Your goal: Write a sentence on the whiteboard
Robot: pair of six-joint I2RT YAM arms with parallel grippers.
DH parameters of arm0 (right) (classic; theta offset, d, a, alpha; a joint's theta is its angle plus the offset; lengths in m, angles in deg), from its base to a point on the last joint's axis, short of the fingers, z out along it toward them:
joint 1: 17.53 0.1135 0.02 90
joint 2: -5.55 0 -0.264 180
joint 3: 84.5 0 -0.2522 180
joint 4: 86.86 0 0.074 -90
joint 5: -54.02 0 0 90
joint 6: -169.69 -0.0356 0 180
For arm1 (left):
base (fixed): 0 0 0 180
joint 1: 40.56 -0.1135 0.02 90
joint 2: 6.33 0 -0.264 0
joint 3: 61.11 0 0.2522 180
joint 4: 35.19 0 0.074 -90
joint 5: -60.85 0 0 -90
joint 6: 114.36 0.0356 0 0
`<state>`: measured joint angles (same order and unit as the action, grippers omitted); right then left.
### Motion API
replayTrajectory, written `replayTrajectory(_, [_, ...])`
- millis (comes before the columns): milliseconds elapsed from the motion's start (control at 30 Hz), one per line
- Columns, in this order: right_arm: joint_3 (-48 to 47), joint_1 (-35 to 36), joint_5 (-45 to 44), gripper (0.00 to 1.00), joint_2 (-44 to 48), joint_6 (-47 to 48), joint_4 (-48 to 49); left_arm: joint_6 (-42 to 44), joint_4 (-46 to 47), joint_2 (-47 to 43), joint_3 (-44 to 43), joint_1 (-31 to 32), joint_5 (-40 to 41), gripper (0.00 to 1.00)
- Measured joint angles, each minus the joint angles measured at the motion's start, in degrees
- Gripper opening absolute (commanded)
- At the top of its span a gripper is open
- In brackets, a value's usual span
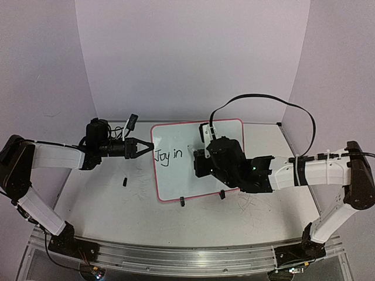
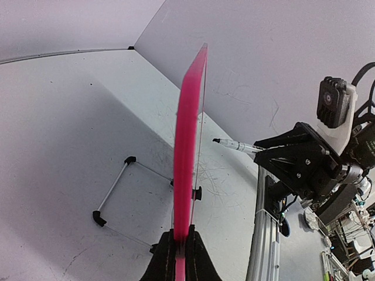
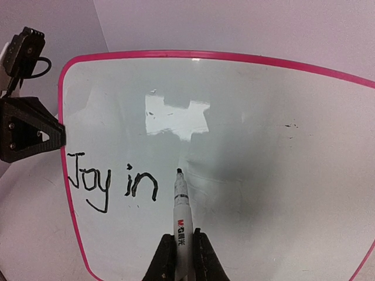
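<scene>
The whiteboard (image 1: pixel 176 178), white with a pink rim, stands tilted on the table and reads "Joy in" (image 3: pixel 111 184) in black. My left gripper (image 1: pixel 146 147) is shut on its left rim; the left wrist view shows the whiteboard (image 2: pixel 187 146) edge-on, running up from the left gripper (image 2: pixel 181 246). My right gripper (image 3: pixel 181 249) is shut on a white marker (image 3: pixel 181 213) whose black tip sits just right of "in". In the left wrist view the marker (image 2: pixel 234 145) shows a small gap between tip and board face. The top view hides part of the marker behind the right gripper (image 1: pixel 202 165).
Two black clip feet (image 1: pixel 182 202) (image 1: pixel 222 195) hold the board's near edge. A small black piece (image 1: pixel 125 181) lies on the table left of the board. A wire stand (image 2: pixel 114 193) lies behind it. A black cable (image 1: pixel 263 98) loops above the right arm.
</scene>
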<state>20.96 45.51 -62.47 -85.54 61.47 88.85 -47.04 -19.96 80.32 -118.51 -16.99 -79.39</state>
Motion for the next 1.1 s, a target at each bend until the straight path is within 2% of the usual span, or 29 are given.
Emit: replayTrajectory(1100, [-2.5,-1.4,-0.3,0.00,-3.0,-2.7,-1.6,0.2,-0.1,0.0,0.0,0.0,0.1,0.00])
